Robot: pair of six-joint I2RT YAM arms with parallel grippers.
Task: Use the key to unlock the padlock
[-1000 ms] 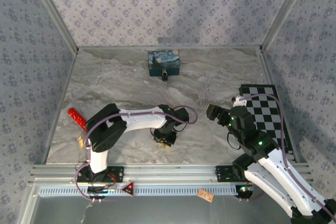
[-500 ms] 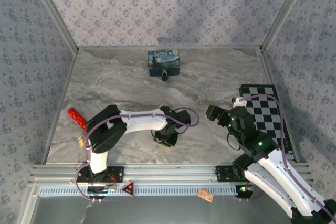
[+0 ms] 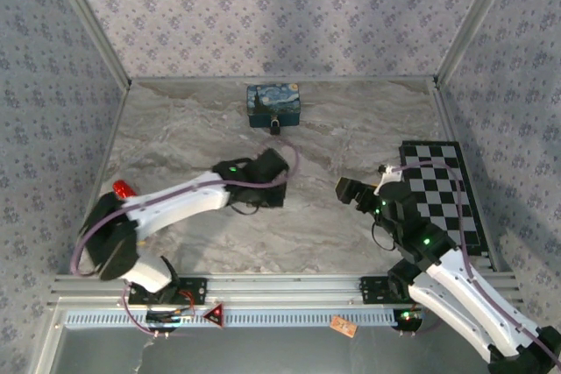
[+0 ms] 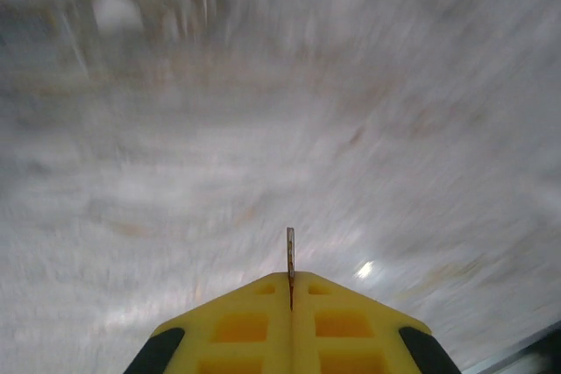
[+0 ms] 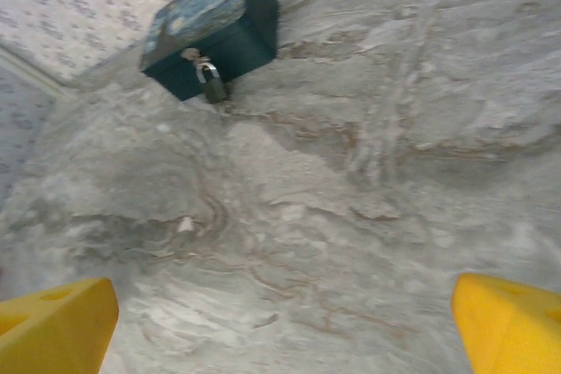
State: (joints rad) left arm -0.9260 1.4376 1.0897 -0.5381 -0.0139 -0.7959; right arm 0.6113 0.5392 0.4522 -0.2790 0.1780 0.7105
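The padlock (image 3: 275, 126) hangs on the front of a blue swirl-painted box (image 3: 273, 104) at the back of the table; the right wrist view shows its dark body and silvery loop (image 5: 211, 85). My left gripper (image 3: 266, 177) hovers mid-table, well in front of the box. Its yellow fingers (image 4: 254, 326) are shut on the key (image 4: 290, 256), whose thin blade sticks out edge-on past the tips. The left wrist view is blurred by motion. My right gripper (image 3: 349, 188) stands open to the right, aimed toward the box, its fingertips (image 5: 53, 326) wide apart with nothing between them.
A black-and-white checkered board (image 3: 443, 194) lies at the right edge. A red object (image 3: 123, 188) sits near the left wall, partly behind the left arm. Patterned walls enclose the marble table (image 3: 175, 137) on three sides.
The left arm has swung from the near centre of the table up and toward the back, its fingers closing fully on the key. The right gripper has shifted slightly left.
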